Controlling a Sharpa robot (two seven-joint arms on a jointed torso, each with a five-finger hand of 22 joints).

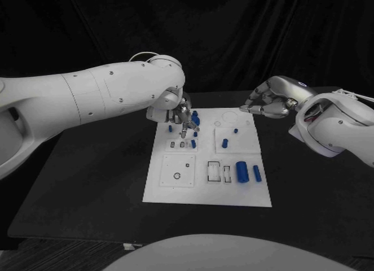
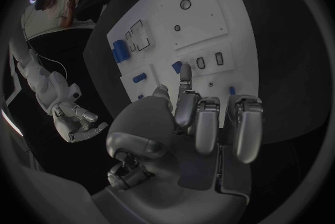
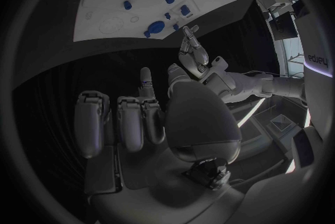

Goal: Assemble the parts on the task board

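The task board lies flat mid-table, long axis running near to far. The left hand hovers over the board's far-left corner, fingers pointing down at the small blue parts there; whether it pinches anything cannot be told. In the left wrist view its fingers lie side by side, one reaching toward a blue piece. The right hand hangs beyond the board's far-right corner, off the board, fingers curled in with nothing visible in them. Two larger blue cylinders lie side by side near the board's right edge, just right of two rectangular slots.
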